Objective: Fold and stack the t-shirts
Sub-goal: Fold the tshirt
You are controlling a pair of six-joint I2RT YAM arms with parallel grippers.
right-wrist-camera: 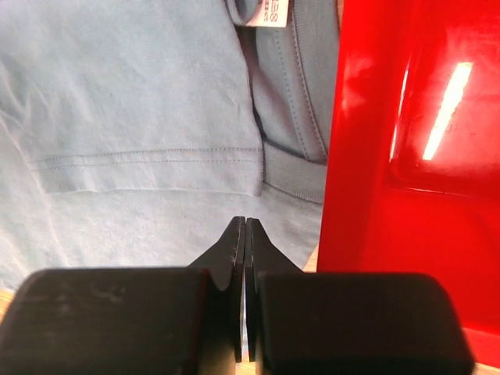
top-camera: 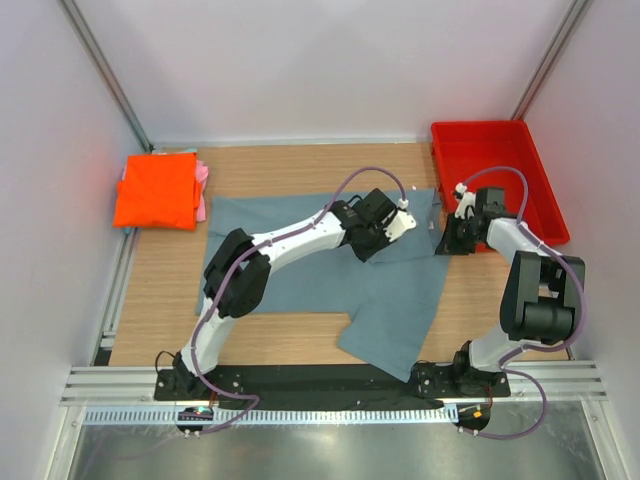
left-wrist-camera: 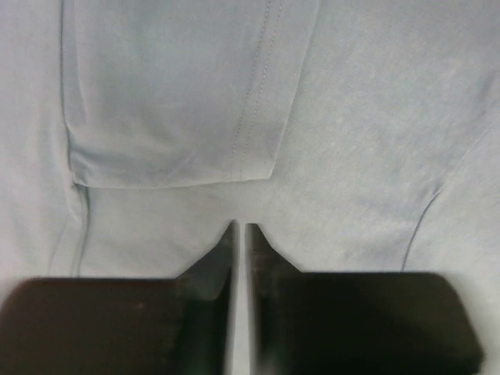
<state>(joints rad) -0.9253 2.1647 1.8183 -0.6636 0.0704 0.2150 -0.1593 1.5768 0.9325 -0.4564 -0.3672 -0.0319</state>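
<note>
Neck label (right-wrist-camera: 266,12): small, white, sewn inside the collar of the grey-blue t-shirt (right-wrist-camera: 141,94). It carries dark printed letters, cropped by the upper edge of the right wrist view and not readable as a word. No other text, brand or number is legible.

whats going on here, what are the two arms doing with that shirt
Two robot arms are working on a grey-blue t-shirt spread over the table. The left claw is slightly open, low over the middle of the shirt. The right claw is shut near the neck label, beside the red bin. Whether either one pinches cloth is not clear. A folded orange t-shirt lies on a pink one at the far left corner.
</note>
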